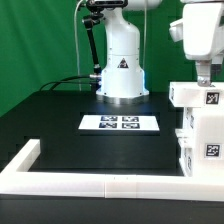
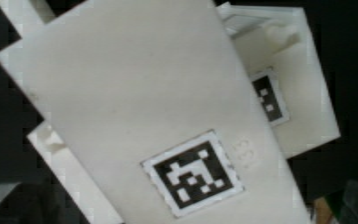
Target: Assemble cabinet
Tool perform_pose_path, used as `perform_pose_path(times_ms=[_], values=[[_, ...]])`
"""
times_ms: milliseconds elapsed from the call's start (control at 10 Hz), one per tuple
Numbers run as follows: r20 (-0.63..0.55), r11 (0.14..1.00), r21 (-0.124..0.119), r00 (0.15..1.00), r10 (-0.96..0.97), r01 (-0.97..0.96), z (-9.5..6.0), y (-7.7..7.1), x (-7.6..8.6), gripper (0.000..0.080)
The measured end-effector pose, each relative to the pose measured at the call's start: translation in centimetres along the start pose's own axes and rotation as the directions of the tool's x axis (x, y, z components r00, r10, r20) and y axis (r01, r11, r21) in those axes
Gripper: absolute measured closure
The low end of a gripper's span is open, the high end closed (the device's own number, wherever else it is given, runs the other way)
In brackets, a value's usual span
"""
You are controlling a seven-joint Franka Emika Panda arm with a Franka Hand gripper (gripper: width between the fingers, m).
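- Where the exterior view takes in the black table, the cabinet stands at that view's right edge, white and boxy, with black-and-white markers on its faces.
- The gripper hangs just above the cabinet's top; its fingers are too small to read here, and by the record the jaws stand wide.
- The marker board lies flat mid-table before the arm's base.
- A low white border frame runs along the near side.
- In the wrist view, the cabinet fills the picture, tilted, one square marker facing the camera; nothing is held.

White arm, white joints, triangular warning label
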State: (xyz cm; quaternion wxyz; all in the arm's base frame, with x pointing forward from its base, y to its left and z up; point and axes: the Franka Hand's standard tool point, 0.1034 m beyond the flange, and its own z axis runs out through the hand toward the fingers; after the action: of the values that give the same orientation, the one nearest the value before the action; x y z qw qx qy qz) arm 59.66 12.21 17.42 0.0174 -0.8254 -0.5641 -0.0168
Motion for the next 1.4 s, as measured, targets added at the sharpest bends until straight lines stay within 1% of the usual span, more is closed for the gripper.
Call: perform_pose_path(times_ms=[200, 300, 400, 600, 800, 1000, 1100, 1200, 1400], values=[[0.001, 0.997, 0.002, 0.997, -0.074, 0.074, -0.1, 0.6, -0.3, 0.0002], [0.0, 0.99, 0.002, 0.99, -0.144, 0.144, 0.1, 0.8, -0.4, 0.0002], [0.0, 0.986, 0.004, 0.986, -0.169, 0.169, 0.4, 0.8, -0.5, 0.0002], [0.007, 0.978, 0.013, 0.978, -0.208, 0.208, 1.1, 0.4, -0.7, 0.0002], [0.01, 0.982, 0.024, 0.983, -0.185, 0.185, 1.7, -0.2, -0.7, 0.0002], [0.011, 0.984, 0.03, 0.984, -0.176, 0.175, 2.0, -0.3, -0.6, 0.0002], [0.011, 0.984, 0.03, 0.985, -0.174, 0.174, 2.0, -0.3, -0.7, 0.0108], [0.011, 0.984, 0.03, 0.985, -0.174, 0.173, 2.0, -0.3, -0.8, 0.0239], [0.012, 0.991, 0.029, 0.991, -0.132, 0.131, 2.0, -0.2, -0.8, 0.0243]])
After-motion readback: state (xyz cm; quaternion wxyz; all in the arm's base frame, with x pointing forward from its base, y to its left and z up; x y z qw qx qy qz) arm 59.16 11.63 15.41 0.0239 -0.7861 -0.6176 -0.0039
